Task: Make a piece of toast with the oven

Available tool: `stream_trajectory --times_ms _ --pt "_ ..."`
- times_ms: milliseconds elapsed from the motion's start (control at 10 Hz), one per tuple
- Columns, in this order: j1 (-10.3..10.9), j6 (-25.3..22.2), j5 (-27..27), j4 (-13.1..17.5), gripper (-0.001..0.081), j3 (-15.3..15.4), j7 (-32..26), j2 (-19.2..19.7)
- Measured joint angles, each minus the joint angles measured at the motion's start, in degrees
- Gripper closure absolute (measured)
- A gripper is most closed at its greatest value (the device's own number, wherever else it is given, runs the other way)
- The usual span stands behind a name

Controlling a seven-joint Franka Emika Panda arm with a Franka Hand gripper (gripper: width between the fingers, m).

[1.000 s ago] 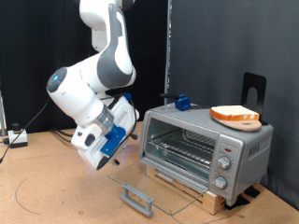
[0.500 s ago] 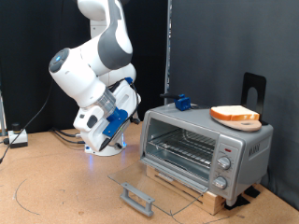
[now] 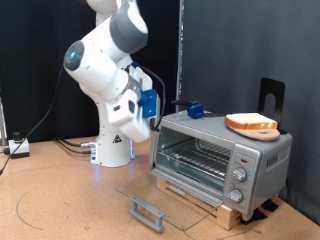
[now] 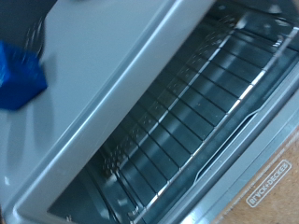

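The silver oven (image 3: 250, 152) stands on a wooden slatted base (image 3: 222, 208) at the exterior view's right. Its glass door (image 3: 168, 198) lies open and flat, handle (image 3: 147, 212) at the front. The wire rack (image 3: 196, 158) inside is bare. The piece of toast (image 3: 250, 121) lies on a round wooden plate (image 3: 262, 131) on the oven's top. My gripper (image 3: 152, 124) hangs just left of the oven's upper left corner, above the open door. The wrist view shows the oven's top (image 4: 103, 56) and rack (image 4: 196, 121), with no fingers in it.
A small blue object (image 3: 195, 110) sits on the oven's top at the back left; it also shows in the wrist view (image 4: 17, 75). A black stand (image 3: 270, 95) rises behind the oven. Cables (image 3: 25, 148) lie at the exterior view's left. My base (image 3: 112, 150) stands behind the door.
My arm has swung up and to the exterior view's right, from low over the table by the door to beside the oven's upper left corner. Toast and oven have not moved.
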Motion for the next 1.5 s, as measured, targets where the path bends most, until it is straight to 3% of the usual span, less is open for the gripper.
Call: stream_trajectory --times_ms 200,400,600,800,1100,1500 --pt "0.69 -2.21 -6.33 0.88 -0.0003 1.54 -5.43 -2.61" --pt "0.71 -1.85 -2.74 0.61 -0.0003 1.59 -5.85 -2.85" --pt "1.63 -1.84 1.67 0.48 -0.0003 2.07 -14.06 -5.68" --pt "2.21 -1.34 2.33 0.12 -0.0003 3.08 -19.43 -9.42" --pt "2.25 1.17 0.68 -0.96 -0.0003 6.75 -18.44 -15.84" --pt "2.14 0.20 -2.16 -2.14 -0.0003 11.31 -10.35 -23.82"
